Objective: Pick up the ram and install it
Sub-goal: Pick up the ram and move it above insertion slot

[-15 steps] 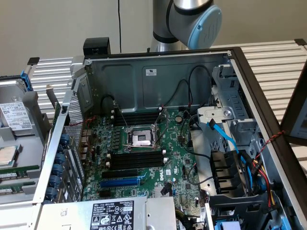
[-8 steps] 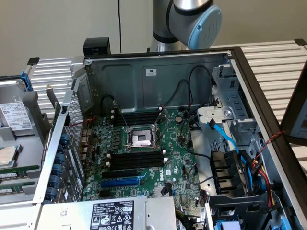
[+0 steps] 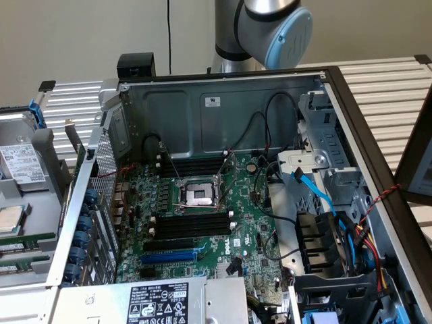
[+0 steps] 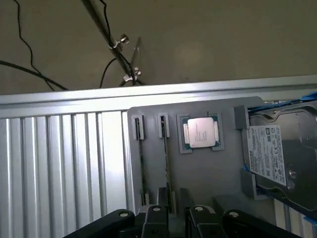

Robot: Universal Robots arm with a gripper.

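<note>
Two ram sticks [image 4: 140, 163] [image 4: 167, 163] stand on edge in the slots of a grey tray [image 4: 208, 173], seen as thin dark-green lines. My gripper [image 4: 177, 214] hovers over the tray's near end, open, with its black fingers [image 4: 156, 218] on either side of the end of the second stick and apart from it. In the exterior view the same sticks appear as green strips [image 3: 27, 241] [image 3: 19, 267] at the far left, beside the open computer case. The motherboard [image 3: 250, 229] lies inside the case with black memory slots [image 3: 185, 223] near the processor socket [image 3: 200, 196].
On the tray also lie a processor chip [image 4: 200, 133] and a hard drive [image 4: 277, 148]. The case [image 3: 223, 101] has tall metal walls, loose cables, a blue cable [image 3: 317, 192] and a drive cage [image 3: 324, 250]. A ribbed metal table [image 4: 59, 163] surrounds the tray.
</note>
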